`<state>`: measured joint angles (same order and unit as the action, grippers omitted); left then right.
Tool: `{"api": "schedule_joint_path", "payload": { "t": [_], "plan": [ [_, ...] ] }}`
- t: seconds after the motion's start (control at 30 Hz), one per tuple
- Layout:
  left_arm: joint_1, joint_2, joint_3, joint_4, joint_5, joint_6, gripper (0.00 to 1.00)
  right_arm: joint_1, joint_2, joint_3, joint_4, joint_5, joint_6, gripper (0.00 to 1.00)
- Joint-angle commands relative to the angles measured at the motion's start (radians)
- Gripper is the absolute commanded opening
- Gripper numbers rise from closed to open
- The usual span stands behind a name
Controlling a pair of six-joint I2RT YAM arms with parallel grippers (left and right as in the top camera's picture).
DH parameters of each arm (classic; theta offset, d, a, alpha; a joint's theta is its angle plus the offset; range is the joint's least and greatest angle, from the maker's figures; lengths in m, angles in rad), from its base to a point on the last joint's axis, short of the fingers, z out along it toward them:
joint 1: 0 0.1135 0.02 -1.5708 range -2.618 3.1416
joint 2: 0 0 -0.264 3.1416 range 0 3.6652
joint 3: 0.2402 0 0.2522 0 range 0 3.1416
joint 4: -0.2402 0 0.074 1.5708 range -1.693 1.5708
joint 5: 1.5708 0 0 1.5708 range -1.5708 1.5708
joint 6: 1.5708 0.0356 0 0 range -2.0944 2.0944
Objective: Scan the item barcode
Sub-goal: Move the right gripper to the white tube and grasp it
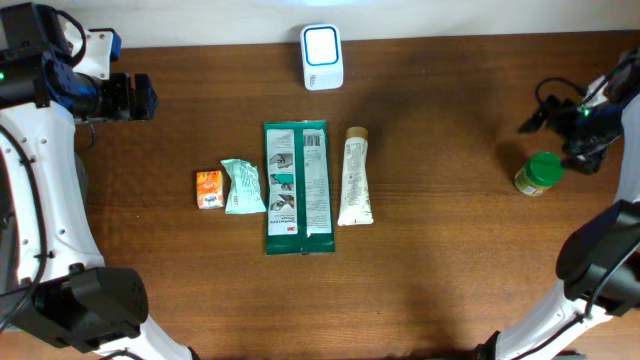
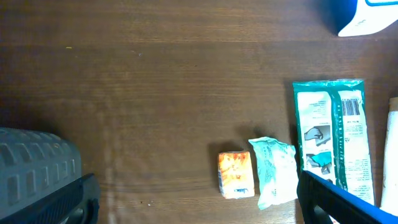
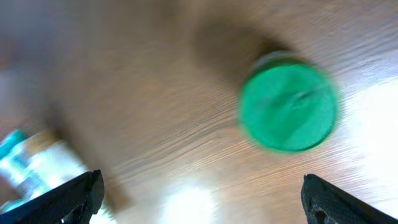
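The white scanner [image 1: 322, 55] with a blue screen stands at the table's back centre. Four items lie in a row in front of it: a small orange box [image 1: 209, 188], a teal pouch [image 1: 243, 186], a long green packet [image 1: 297, 187] with its barcode facing up, and a cream tube [image 1: 355, 176]. A jar with a green lid [image 1: 539, 172] stands upright at the far right. My right gripper [image 1: 562, 140] hovers just beyond the jar, open and empty; its wrist view shows the lid [image 3: 289, 107] ahead of the jaws, blurred. My left gripper [image 1: 142, 97] is open and empty at the back left.
The left wrist view shows the orange box [image 2: 236, 174], the teal pouch [image 2: 275, 171], the green packet [image 2: 334, 137] and a corner of the scanner [image 2: 364, 15] on the brown wooden table [image 1: 450, 260]. The table's far edge runs just behind the scanner.
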<state>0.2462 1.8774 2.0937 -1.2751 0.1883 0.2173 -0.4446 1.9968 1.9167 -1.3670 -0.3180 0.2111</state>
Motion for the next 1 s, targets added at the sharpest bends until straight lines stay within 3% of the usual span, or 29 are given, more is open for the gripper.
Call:
{"api": "schedule_joint_path", "payload": {
  "t": [0.0, 0.2, 0.33, 0.47, 0.67, 0.97],
  "plan": [
    [0.0, -0.011, 0.007, 0.002, 0.014, 0.013, 0.99, 0.1, -0.024, 0.024, -0.02, -0.097, -0.022, 0.98],
    [0.0, -0.011, 0.007, 0.002, 0.014, 0.013, 0.99, 0.317, -0.018, 0.013, 0.031, -0.089, -0.04, 0.98],
    [0.0, -0.011, 0.007, 0.002, 0.014, 0.013, 0.99, 0.436, -0.002, -0.076, 0.106, -0.092, -0.048, 0.93],
    [0.0, -0.011, 0.007, 0.002, 0.014, 0.013, 0.99, 0.492, -0.002, -0.194, 0.187, -0.13, -0.05, 0.9],
    [0.0, -0.011, 0.007, 0.002, 0.014, 0.013, 0.99, 0.595, -0.002, -0.408, 0.385, -0.146, 0.035, 0.79],
    [0.0, -0.011, 0.007, 0.002, 0.014, 0.013, 0.99, 0.666, -0.002, -0.542, 0.548, -0.177, 0.138, 0.62]
  ]
}}
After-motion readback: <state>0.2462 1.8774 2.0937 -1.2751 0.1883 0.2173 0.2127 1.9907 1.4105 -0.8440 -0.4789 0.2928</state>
